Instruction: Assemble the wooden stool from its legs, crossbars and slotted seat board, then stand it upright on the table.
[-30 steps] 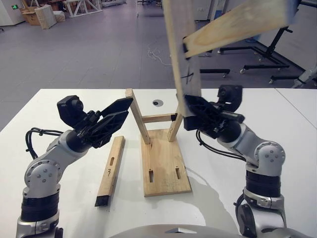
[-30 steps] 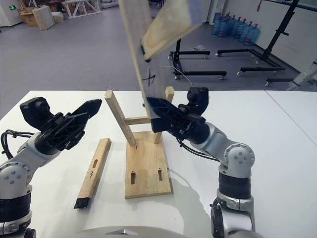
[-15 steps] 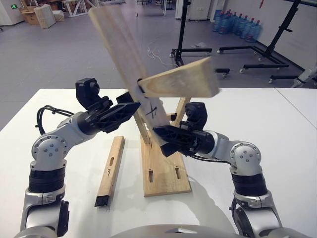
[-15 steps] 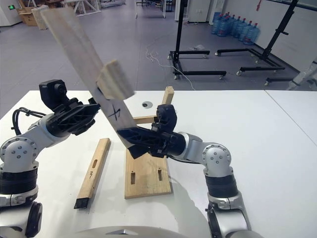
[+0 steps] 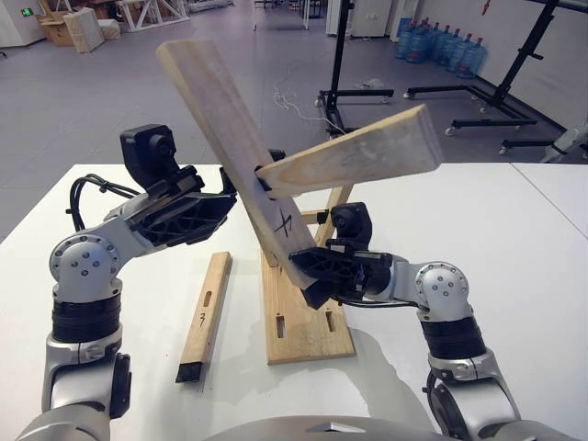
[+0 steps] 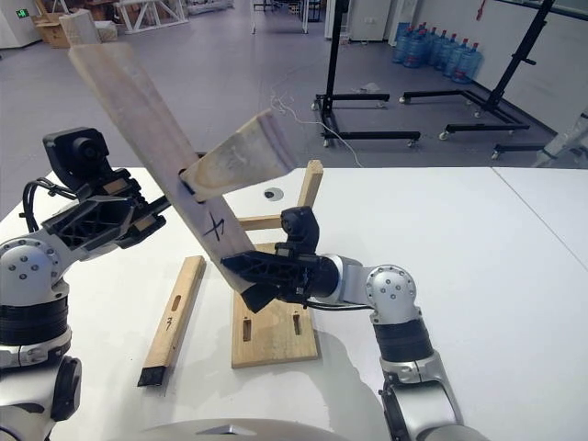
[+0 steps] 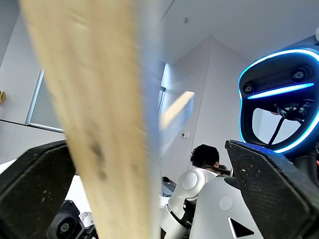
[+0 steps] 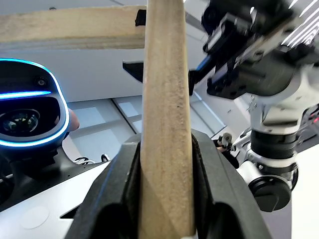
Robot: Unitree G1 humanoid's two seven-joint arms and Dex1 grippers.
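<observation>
1. The right gripper (image 5: 308, 274) is clamped on the lower end of a long pale wooden leg (image 5: 230, 138). In the right wrist view its two black fingers (image 8: 117, 194) press the wood from both sides.
2. The held leg leans steeply, with its top towards the robot's left and its lower end well above the near half of the seat board.
3. A pale wooden crossbar (image 5: 354, 154) is plugged into a slot about halfway up the held leg. It sticks out towards the robot's right, rising slightly, with its far end free.
4. The left gripper (image 5: 219, 207) is spread wide beside the middle of the held leg. In the left wrist view the leg stands between its fingers (image 7: 271, 191), with a clear gap on one side. We cannot tell whether the other finger touches the wood.
5. The flat rectangular slotted seat board (image 5: 308, 335) lies on the white table (image 5: 514, 239) between the two arms. Two slots show at its near end.
6. At the board's far end a shorter wooden leg (image 6: 311, 186) stands tilted. A short crossbar (image 6: 260, 221) runs from it and passes behind the held leg. What it joins there is hidden.
7. A loose wooden leg with a slot and a black end cap (image 5: 207, 312) lies flat on the table to the left of the seat board, near it but not touching.
</observation>
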